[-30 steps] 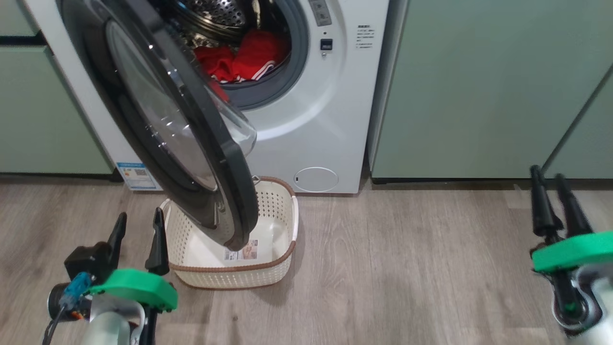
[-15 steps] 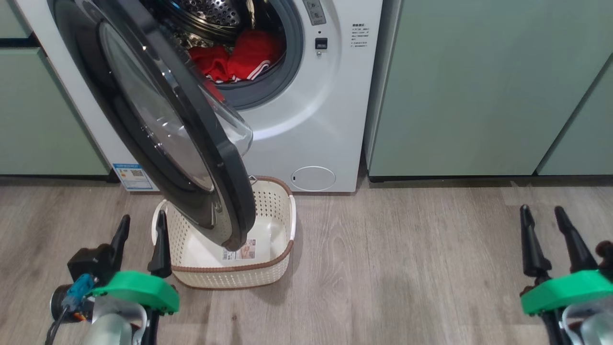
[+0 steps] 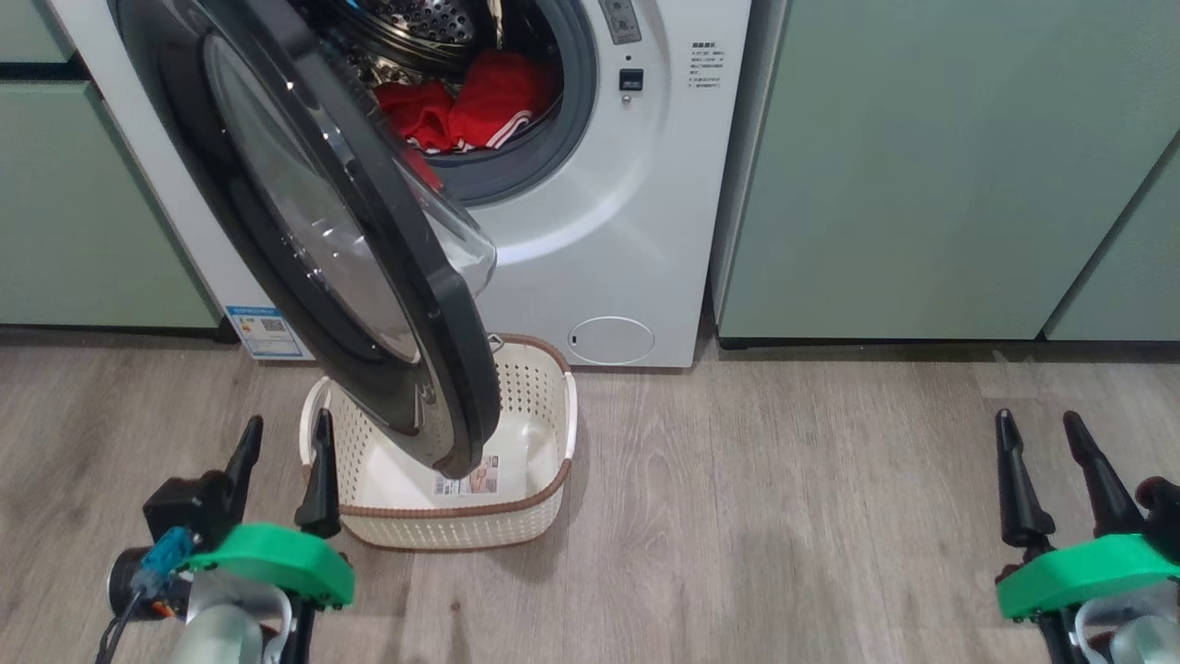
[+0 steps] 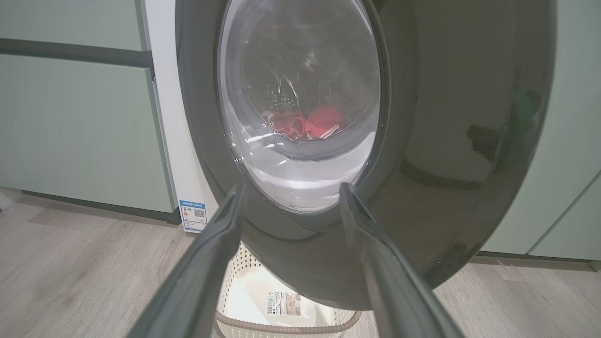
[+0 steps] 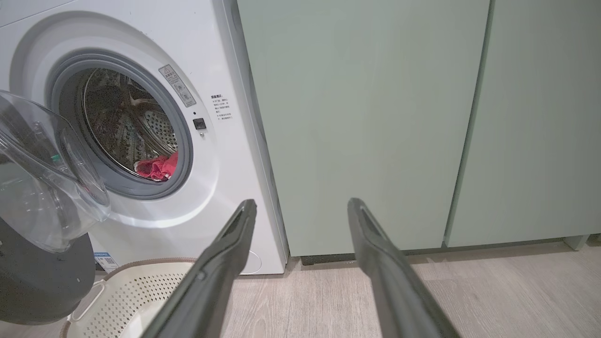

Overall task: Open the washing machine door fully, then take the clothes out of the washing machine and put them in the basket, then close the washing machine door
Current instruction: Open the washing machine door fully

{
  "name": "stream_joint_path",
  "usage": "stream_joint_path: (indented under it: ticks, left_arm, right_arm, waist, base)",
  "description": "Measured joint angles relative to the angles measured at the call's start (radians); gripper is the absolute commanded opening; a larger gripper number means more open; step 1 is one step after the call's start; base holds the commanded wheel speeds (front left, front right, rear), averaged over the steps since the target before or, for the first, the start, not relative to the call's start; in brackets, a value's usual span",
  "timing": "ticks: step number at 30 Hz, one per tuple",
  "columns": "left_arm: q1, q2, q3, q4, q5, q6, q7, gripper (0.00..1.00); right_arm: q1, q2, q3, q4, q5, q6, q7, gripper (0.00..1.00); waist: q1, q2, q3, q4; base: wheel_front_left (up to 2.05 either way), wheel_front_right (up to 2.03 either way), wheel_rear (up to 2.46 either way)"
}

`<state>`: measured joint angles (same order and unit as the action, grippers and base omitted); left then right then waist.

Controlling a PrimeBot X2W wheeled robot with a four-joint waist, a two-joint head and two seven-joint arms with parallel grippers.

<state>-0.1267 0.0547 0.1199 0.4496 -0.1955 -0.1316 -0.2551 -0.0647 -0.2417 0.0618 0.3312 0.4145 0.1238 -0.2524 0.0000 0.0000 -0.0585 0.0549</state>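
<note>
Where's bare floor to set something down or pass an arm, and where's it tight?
Free: the floor between the basket and the right gripper, green cabinets behind it. Also the washing machine mouth right of the washing machine door, above the clothes. Tight: the door overhangs the basket, left gripper close beside it.

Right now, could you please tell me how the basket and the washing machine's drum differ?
The basket is cream plastic with a brown rim; the drum is steel. The drum holds the red clothes; the basket, standing on the floor, shows none inside. Both are perforated.
</note>
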Motion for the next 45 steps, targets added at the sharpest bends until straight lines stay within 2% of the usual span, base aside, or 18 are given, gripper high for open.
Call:
stream_joint_path:
  ticks: [13, 14, 15, 16, 22, 26, 32, 35, 38, 45]
  left_arm:
    - [0.000, 0.000, 0.000, 0.000, 0.000, 0.000, 0.000, 1.00]
    - [0.000, 0.000, 0.000, -0.001, 0.000, 0.000, 0.000, 0.86]
    - [0.000, 0.000, 0.002, -0.007, 0.000, 0.000, 0.000, 0.26]
    - [0.000, 0.000, 0.005, -0.018, -0.005, 0.000, 0.000, 0.00]
    - [-0.019, -0.004, 0.069, -0.105, -0.062, 0.000, 0.000, 0.00]
    - [-0.100, -0.011, 0.094, -0.183, -0.085, 0.000, 0.000, 0.00]
    - [-0.273, -0.016, 0.051, -0.302, -0.115, 0.014, 0.007, 0.00]
    - [-0.327, -0.017, -0.033, -0.382, -0.124, 0.037, 0.051, 0.00]
    - [-0.355, -0.017, -0.156, -0.452, -0.166, 0.074, 0.093, 0.00]
    - [-0.371, -0.019, -0.518, -0.540, -0.242, 0.164, 0.142, 0.00]
  right_arm:
    - [0.000, 0.004, 0.000, 0.000, -0.009, 0.000, 0.000, 1.00]
    - [0.000, 0.004, 0.000, 0.001, -0.009, 0.000, 0.000, 1.00]
    - [0.000, 0.004, 0.000, 0.001, -0.009, 0.000, 0.000, 1.00]
    - [0.000, 0.005, -0.001, 0.002, -0.009, 0.000, 0.000, 1.00]
    - [0.000, 0.011, -0.004, 0.006, -0.010, 0.000, 0.000, 1.00]
    - [0.000, 0.013, -0.007, 0.006, -0.010, 0.000, 0.000, 1.00]
    - [0.000, 0.016, -0.014, 0.007, -0.010, 0.000, 0.000, 1.00]
    - [0.000, 0.017, -0.014, 0.008, -0.010, 0.000, 0.000, 1.00]
    - [0.000, 0.018, -0.014, 0.008, -0.010, 0.000, 0.000, 1.00]
    - [0.000, 0.018, -0.011, 0.009, -0.010, 0.000, 0.000, 1.00]
  waist:
    - [0.0000, 0.0000, 0.009, 0.006]
    - [0.0000, 0.0000, 0.009, 0.006]
    - [0.0000, 0.0000, 0.009, 0.006]
    - [0.0000, 0.0000, 0.010, 0.006]
    - [0.0000, 0.0000, 0.014, 0.008]
    - [0.0000, 0.0000, 0.016, 0.012]
    - [0.0000, 0.0000, 0.015, 0.019]
    - [0.0000, 0.0000, 0.014, 0.021]
    - [0.0000, 0.0000, 0.015, 0.021]
    - [0.0000, 0.0000, 0.023, 0.012]
  base:
    - [0.00, 0.00, 0.00]
    - [0.00, 0.00, 0.00]
    - [0.00, 0.00, 0.00]
    - [0.00, 0.00, 0.00]
    - [0.00, 0.00, 0.00]
    - [0.00, 0.00, 0.00]
    - [0.00, 0.00, 0.00]
    - [0.00, 0.00, 0.00]
    - [0.00, 0.00, 0.00]
    - [0.00, 0.00, 0.00]
